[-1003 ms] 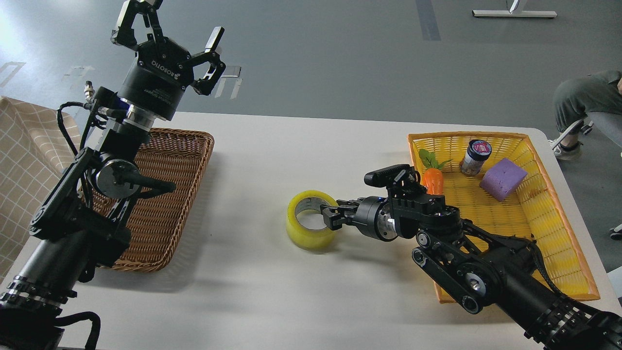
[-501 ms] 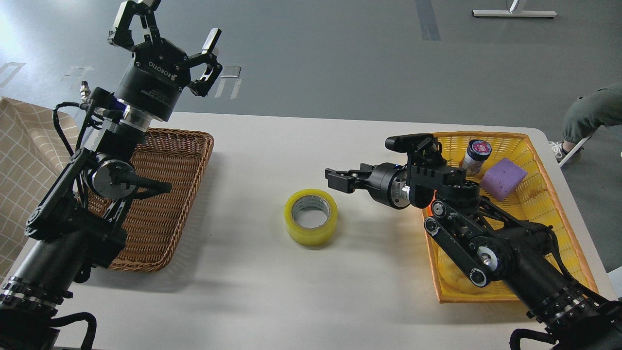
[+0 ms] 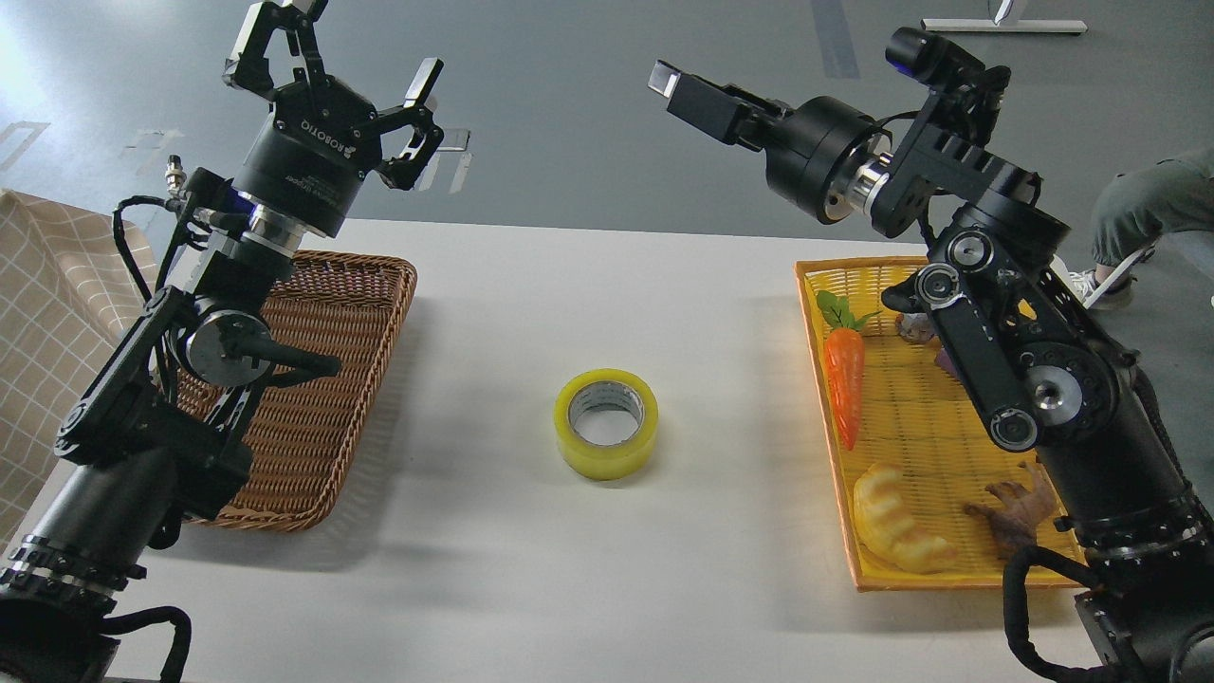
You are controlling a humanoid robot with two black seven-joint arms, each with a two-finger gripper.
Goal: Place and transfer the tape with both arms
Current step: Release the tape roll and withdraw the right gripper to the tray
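The yellow tape roll (image 3: 607, 424) lies flat on the white table (image 3: 607, 285) at its middle, core hole facing up, with nothing touching it. My left gripper (image 3: 343, 52) is raised high above the far left of the table, over the brown basket, open and empty. My right gripper (image 3: 675, 85) is raised high at the upper right, well above and behind the tape, pointing left. It is seen edge-on, so its two fingers cannot be told apart. It holds nothing that I can see.
A brown wicker basket (image 3: 370, 285) sits at the left under my left arm. A yellow basket (image 3: 818, 313) at the right holds a toy carrot (image 3: 844, 379), a croissant toy (image 3: 896, 531) and a brown toy (image 3: 1015, 507). A checked cloth (image 3: 47, 285) lies far left.
My right gripper was at the tape's rim a second ago. It has let go, drawn back right and risen high. The tape stays on the table. The left arm barely moved.
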